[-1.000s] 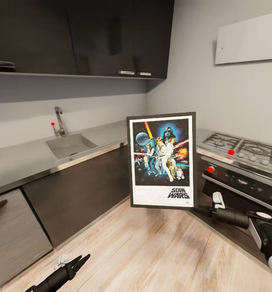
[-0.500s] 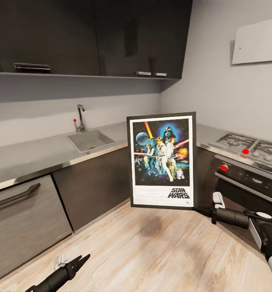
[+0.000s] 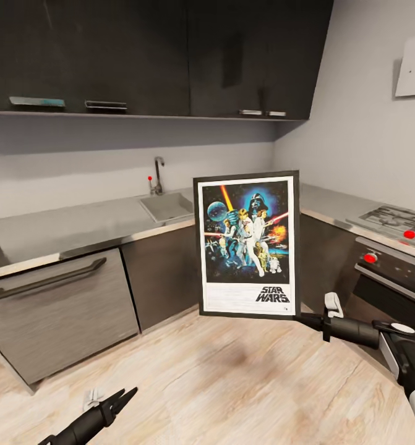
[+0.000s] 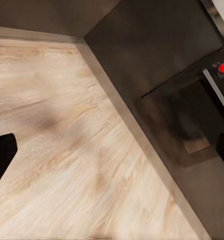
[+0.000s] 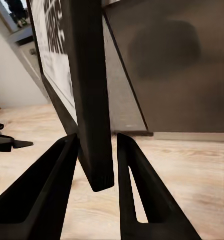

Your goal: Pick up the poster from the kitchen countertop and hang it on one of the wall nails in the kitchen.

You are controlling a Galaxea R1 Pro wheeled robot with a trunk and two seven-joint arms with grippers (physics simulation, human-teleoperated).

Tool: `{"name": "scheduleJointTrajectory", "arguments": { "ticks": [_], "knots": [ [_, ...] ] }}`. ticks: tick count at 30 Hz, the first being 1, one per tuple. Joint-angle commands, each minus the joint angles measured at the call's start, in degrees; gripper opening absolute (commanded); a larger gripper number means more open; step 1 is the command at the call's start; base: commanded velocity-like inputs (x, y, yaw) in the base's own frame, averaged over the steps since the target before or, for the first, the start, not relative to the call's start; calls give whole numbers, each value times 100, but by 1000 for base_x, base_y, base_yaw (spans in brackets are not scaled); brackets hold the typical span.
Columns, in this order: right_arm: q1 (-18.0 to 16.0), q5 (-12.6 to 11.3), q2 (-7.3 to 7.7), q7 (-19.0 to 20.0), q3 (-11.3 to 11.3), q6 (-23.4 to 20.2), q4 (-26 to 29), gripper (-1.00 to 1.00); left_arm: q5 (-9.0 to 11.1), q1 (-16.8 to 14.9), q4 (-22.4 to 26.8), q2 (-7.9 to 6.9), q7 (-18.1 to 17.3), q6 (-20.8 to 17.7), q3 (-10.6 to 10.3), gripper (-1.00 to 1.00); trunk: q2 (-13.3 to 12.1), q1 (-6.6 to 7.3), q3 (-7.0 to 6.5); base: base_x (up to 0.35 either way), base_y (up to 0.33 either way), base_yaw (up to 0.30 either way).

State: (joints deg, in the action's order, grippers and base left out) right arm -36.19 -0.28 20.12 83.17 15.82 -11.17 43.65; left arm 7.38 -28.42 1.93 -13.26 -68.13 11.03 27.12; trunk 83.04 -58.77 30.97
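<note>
The poster (image 3: pixel 247 244) hangs upright in the air in the middle of the head view, its Star Wars artwork facing me. My right gripper (image 3: pixel 303 319) is shut on the frame's lower right corner. In the right wrist view the black frame edge (image 5: pixel 89 100) is pinched between the two fingers of the right gripper (image 5: pixel 98 139). My left gripper (image 3: pixel 122 397) hangs low over the wood floor, open and holding nothing; its two fingers (image 4: pixel 1 156) show at the side edges of the left wrist view. The light grey kitchen countertop (image 3: pixel 77 225) runs behind the poster.
A sink (image 3: pixel 167 206) with a tap is set in the countertop, above a plain dark cabinet panel. Dark wall cabinets (image 3: pixel 170 55) hang overhead. A hob and oven (image 3: pixel 393 259) with red knobs stand at the right. The floor (image 3: pixel 232 383) is pale wood.
The camera has turned left, so the sink, counter and stove have slid rightward in the picture. The poster and both grippers keep their places in the view.
</note>
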Motion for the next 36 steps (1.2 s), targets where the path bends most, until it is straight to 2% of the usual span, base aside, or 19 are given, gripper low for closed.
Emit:
{"name": "scheduleJointTrajectory", "arguments": {
  "ticks": [1,24,36],
  "knots": [
    [-2,-6,1,22,9,-61,3,-100,53,-6,-8,-1,-10,30,-49,100,4,4,6,-333,0,236],
    [-2,-7,1,24,9,-61,1,-100,53,-6,-8,-1,-8,30,-49,100,4,4,6,-317,0,11],
    [-2,-3,1,24,0,-57,2,-100,53,-6,-8,-1,-8,30,-49,100,4,4,6,-105,50,244]
  ]
}}
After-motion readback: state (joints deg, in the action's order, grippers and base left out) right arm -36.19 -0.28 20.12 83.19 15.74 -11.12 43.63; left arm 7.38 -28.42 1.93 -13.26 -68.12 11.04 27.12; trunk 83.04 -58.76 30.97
